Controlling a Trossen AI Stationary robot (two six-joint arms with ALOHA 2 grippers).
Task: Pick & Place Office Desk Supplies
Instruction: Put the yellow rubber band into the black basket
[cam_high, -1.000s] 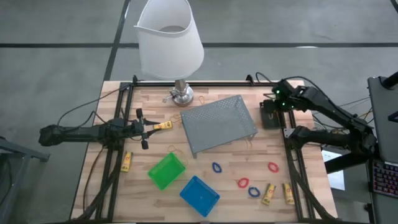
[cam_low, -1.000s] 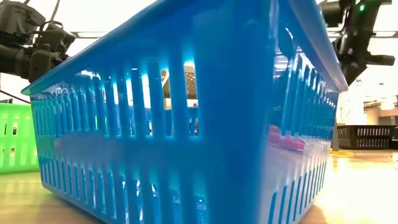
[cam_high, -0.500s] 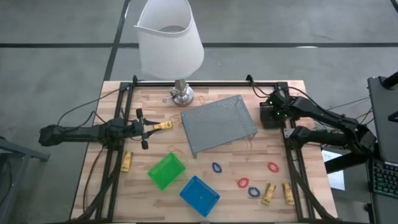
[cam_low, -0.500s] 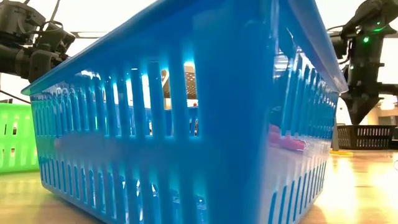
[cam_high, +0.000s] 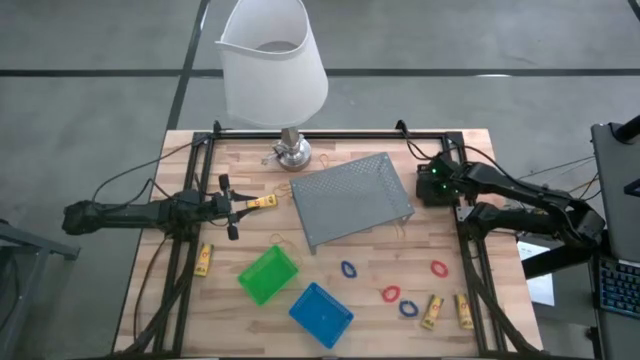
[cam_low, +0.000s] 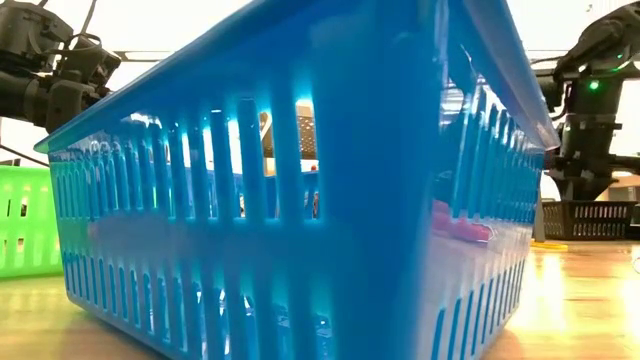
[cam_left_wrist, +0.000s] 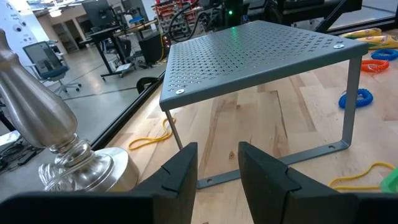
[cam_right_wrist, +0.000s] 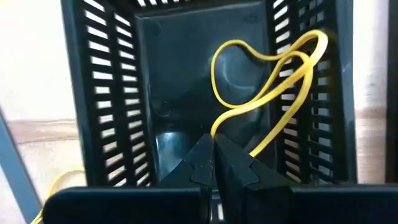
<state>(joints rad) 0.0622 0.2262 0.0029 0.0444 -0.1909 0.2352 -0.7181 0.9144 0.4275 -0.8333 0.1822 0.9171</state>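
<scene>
My right gripper (cam_high: 432, 182) is over the black bin (cam_high: 432, 188) at the table's right edge, pointing down into it and shut on a yellow rubber band (cam_right_wrist: 261, 81). My left gripper (cam_high: 240, 205) hovers open near the table's left side, facing the grey mesh tray (cam_left_wrist: 261, 56). A yellow stick (cam_high: 262, 203) lies just past its fingertips. The green bin (cam_high: 268, 275) and blue bin (cam_high: 321, 313) stand on the near part of the table. Red and blue loops (cam_high: 391, 294) and two yellow sticks (cam_high: 432, 312) lie near the right front. My right gripper pinches the yellow rubber band at one end of its loop (cam_right_wrist: 216, 127) between its shut fingertips. The fingers come from above and point down into the black bin. The band hangs slack below them inside the bin, its far bend by the slotted wall (cam_right_wrist: 314, 43).
The lamp's metal base (cam_high: 292, 153) stands at the far edge under a wide white shade. The mesh tray (cam_high: 350, 200) fills the table's middle. Another yellow stick (cam_high: 204, 260) lies near the left rail, and loose rubber bands (cam_high: 283, 240) lie by the tray's near corner.
My right gripper has come down and toward the table's near edge, from above the far right corner into the black bin, carrying the rubber band with it. My left arm has kept still.
</scene>
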